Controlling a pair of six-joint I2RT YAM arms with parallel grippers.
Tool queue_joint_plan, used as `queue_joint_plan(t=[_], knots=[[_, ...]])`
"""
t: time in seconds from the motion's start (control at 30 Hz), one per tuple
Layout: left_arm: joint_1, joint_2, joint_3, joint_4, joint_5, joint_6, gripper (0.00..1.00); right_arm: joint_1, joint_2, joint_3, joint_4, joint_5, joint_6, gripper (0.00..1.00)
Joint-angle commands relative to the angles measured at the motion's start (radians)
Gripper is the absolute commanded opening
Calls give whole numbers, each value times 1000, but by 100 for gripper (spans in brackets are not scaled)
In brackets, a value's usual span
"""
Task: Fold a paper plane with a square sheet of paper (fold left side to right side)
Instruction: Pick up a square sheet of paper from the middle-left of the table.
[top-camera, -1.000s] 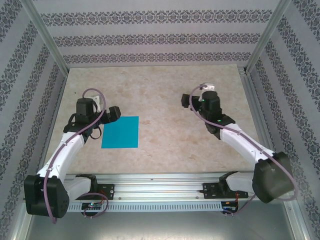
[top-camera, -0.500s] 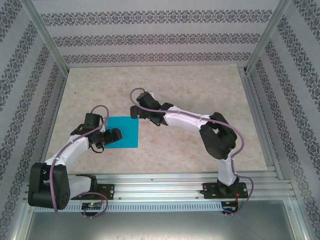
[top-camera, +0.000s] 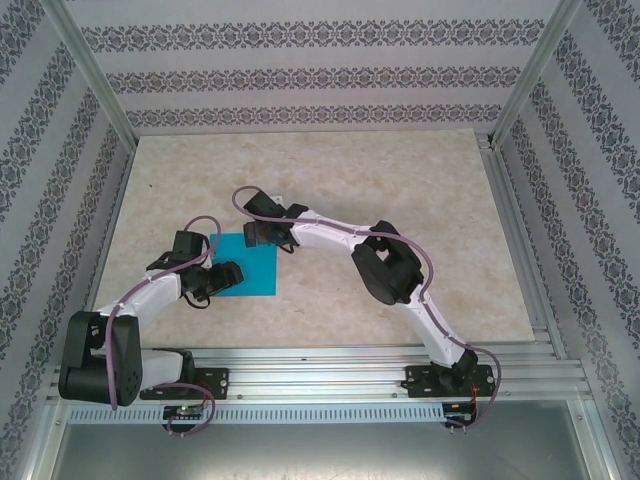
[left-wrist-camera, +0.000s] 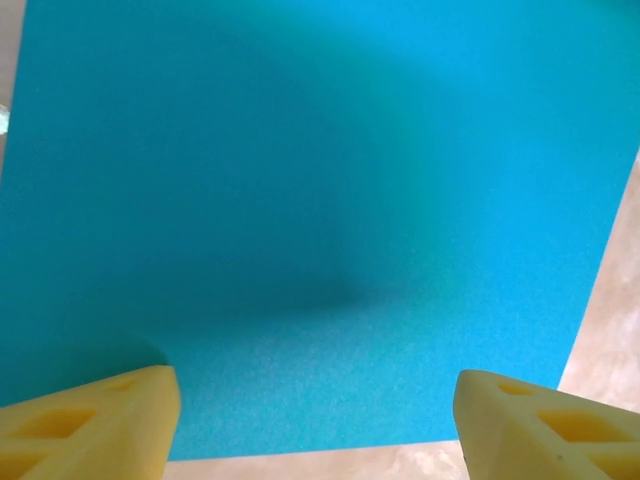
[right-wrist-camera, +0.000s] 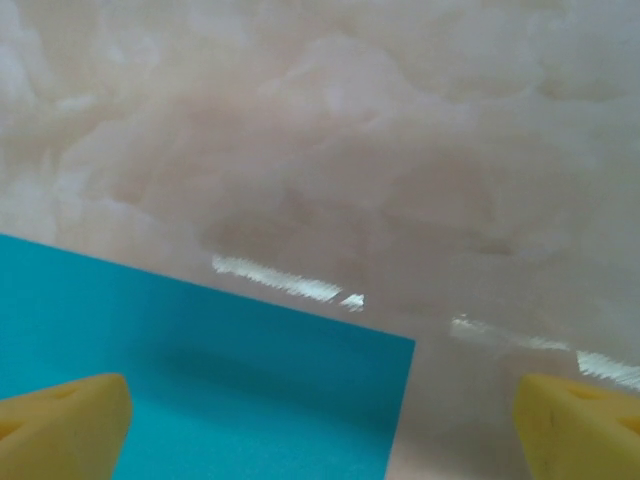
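The square sheet of paper (top-camera: 258, 270) lies flat and unfolded on the table, left of centre. My left gripper (top-camera: 228, 277) hovers over the sheet's left part, pointing right. Its wrist view has the sheet (left-wrist-camera: 320, 200) spread ahead, the near edge between the two yellow fingertips (left-wrist-camera: 95, 420), and the gripper (left-wrist-camera: 315, 430) is open with nothing in it. My right arm reaches across, so the right gripper (top-camera: 252, 236) is at the sheet's far edge. There one corner of the sheet (right-wrist-camera: 200, 390) lies between that open gripper's (right-wrist-camera: 320, 430) fingers. No paper plane shape is formed.
The marbled beige table (top-camera: 400, 180) stretches right and behind the sheet. Patterned walls with metal posts close in three sides. An aluminium rail (top-camera: 330, 365) with the arm bases runs along the near edge. The right arm's elbow (top-camera: 385, 265) rises mid-table.
The right arm has swung from the right side across to the sheet's far edge. The left gripper has dropped from beside the sheet onto its left part. The sheet has stayed put.
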Motion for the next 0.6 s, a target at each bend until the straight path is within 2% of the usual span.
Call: queue_joint_plan(t=[0.0, 0.3, 0.43, 0.57], knots=[[12, 25, -17, 63, 9, -10, 69, 35, 29, 42, -30, -38, 27, 97], [12, 77, -29, 101, 37, -6, 62, 68, 30, 23, 24, -180, 48, 86], [12, 77, -28, 101, 37, -3, 61, 67, 2, 0, 36, -183, 42, 82], [12, 66, -29, 111, 45, -4, 61, 50, -33, -35, 63, -200, 44, 66]])
